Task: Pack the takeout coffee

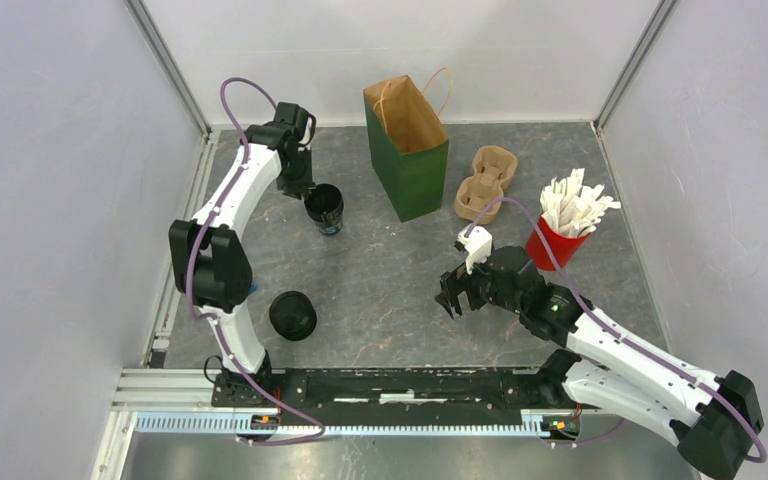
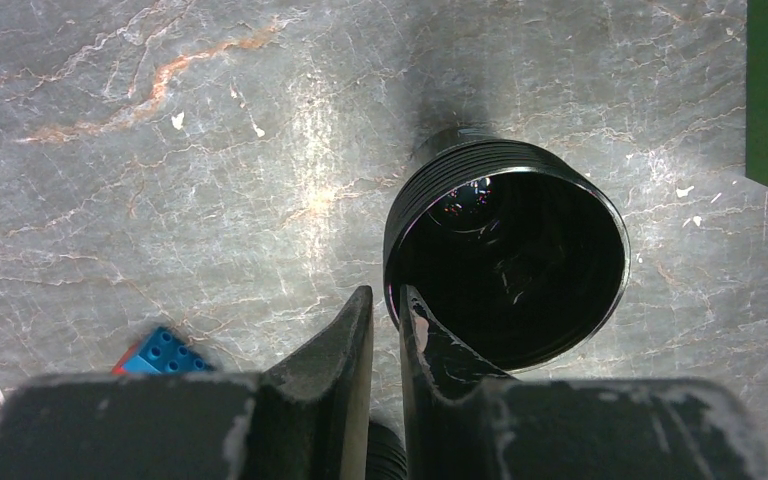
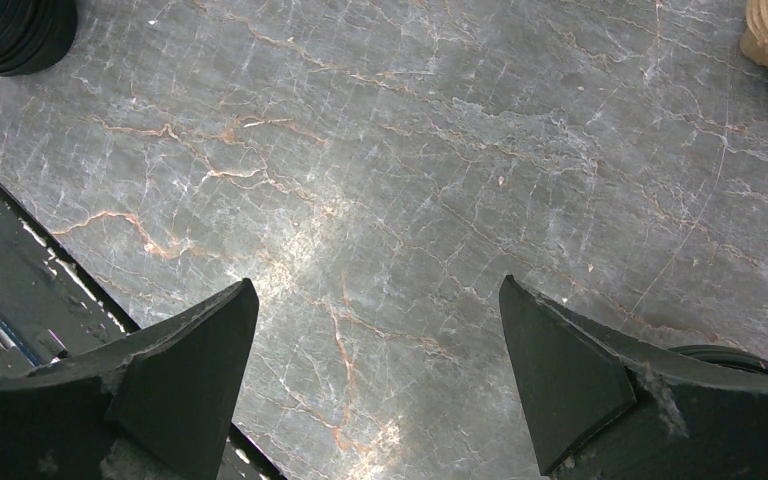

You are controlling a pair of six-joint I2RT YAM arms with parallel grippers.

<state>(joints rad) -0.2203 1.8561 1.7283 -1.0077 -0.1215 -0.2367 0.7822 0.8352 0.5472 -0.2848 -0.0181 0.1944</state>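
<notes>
Left gripper (image 2: 387,335) pinching rim of open, lidless small black disposable cup (image 2: 520,270) left of green paper bag (image 1: 407,148), right gripper (image 3: 380,340) spread wide, empty, stack of black lids (image 1: 292,315) near left base

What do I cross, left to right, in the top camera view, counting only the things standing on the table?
Stack of black lids → open cup at the left gripper → green bag → pulp carrier → red cup of white packets.
</notes>
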